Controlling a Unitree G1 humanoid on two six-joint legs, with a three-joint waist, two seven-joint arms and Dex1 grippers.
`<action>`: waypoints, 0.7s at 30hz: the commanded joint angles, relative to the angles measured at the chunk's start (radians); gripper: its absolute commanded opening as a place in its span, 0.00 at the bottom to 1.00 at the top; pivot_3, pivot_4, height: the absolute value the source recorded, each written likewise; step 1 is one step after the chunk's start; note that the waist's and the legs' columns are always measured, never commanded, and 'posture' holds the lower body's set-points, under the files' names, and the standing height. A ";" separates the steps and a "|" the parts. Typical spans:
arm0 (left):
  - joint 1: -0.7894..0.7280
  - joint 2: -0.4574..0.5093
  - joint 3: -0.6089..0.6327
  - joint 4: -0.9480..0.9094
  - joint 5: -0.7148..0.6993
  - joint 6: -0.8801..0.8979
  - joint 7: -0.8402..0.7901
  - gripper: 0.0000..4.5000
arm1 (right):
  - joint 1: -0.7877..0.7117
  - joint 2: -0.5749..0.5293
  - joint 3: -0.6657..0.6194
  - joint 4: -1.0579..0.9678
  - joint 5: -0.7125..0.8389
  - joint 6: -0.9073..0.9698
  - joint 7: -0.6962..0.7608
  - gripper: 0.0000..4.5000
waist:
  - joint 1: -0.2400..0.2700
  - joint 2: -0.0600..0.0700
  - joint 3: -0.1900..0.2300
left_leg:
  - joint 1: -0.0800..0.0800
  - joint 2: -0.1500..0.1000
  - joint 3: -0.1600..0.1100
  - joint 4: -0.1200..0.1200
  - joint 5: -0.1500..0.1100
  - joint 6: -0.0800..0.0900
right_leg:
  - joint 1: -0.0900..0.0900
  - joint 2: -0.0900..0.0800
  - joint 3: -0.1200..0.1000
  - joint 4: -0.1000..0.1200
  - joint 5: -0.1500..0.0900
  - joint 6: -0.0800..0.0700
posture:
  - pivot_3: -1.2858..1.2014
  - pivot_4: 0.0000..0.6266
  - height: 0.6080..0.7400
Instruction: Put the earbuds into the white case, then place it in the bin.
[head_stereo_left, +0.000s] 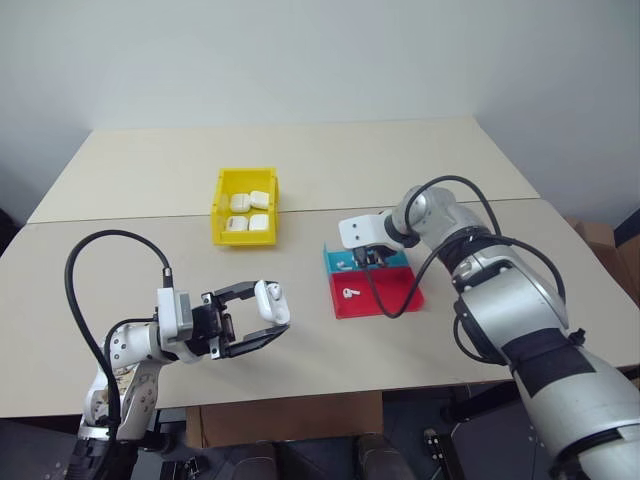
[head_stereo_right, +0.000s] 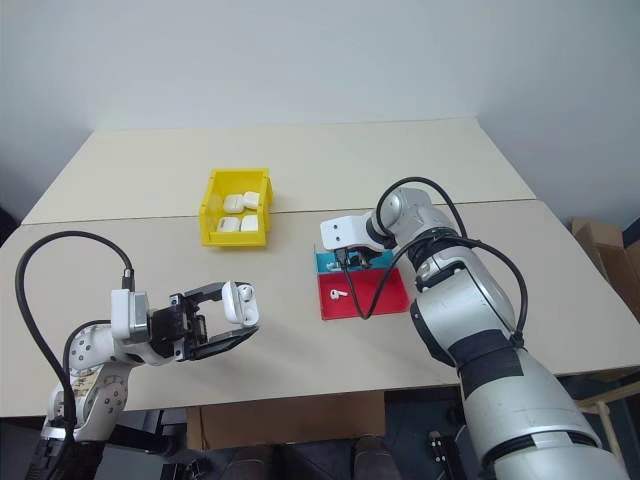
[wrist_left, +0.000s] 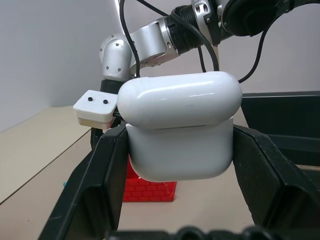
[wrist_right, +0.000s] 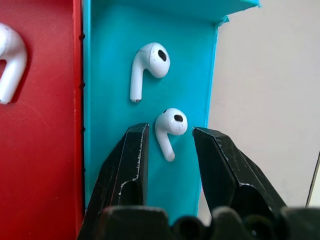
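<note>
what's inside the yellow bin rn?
Four white cases lie in the yellow bin, closed and packed together. Whatever is beneath them or inside them is covered.

The rounded glossy white plastic case (wrist_left: 180, 132) shines smoothly. The tiny white plastic earbuds (wrist_right: 170, 131) are glossy too. The red-and-teal plastic tray (wrist_right: 45, 165) looks matt, finely textured. The beige tabletop (head_stereo_left: 330, 170) is matt, smooth.

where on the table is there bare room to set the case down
Bare tabletop lies open between the left gripper holding the white case and the red-and-teal tray. The far table behind the bin is also free. It is crowded at the tray, where the right gripper straddles an earbud.
</note>
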 joint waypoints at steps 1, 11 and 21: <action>0.004 0.004 0.006 -0.046 -0.010 -0.017 0.007 0.63 | -0.033 0.005 -0.003 -0.018 0.001 -0.013 0.002 0.40 | 0.000 0.000 0.000 | 0.000 0.000 0.000 0.000 0.000 0.000 | 0.000 0.000 0.000 0.000 0.000 0.000 | 0.52 0.24 1.00; 0.017 0.008 0.011 -0.064 -0.007 -0.014 0.021 0.63 | -0.013 0.016 0.006 -0.006 -0.020 -0.002 -0.015 0.40 | 0.000 0.000 0.000 | 0.000 0.000 0.000 0.000 0.000 0.000 | 0.000 0.000 0.000 0.000 0.000 0.000 | 0.52 0.24 1.00; 0.039 0.018 0.016 -0.084 -0.007 -0.015 0.037 0.63 | -0.012 0.013 0.009 0.003 -0.029 0.007 -0.018 0.40 | 0.000 0.000 0.000 | 0.000 0.000 0.000 0.000 0.000 0.000 | 0.000 0.000 0.000 0.000 0.000 0.000 | 0.52 0.24 1.00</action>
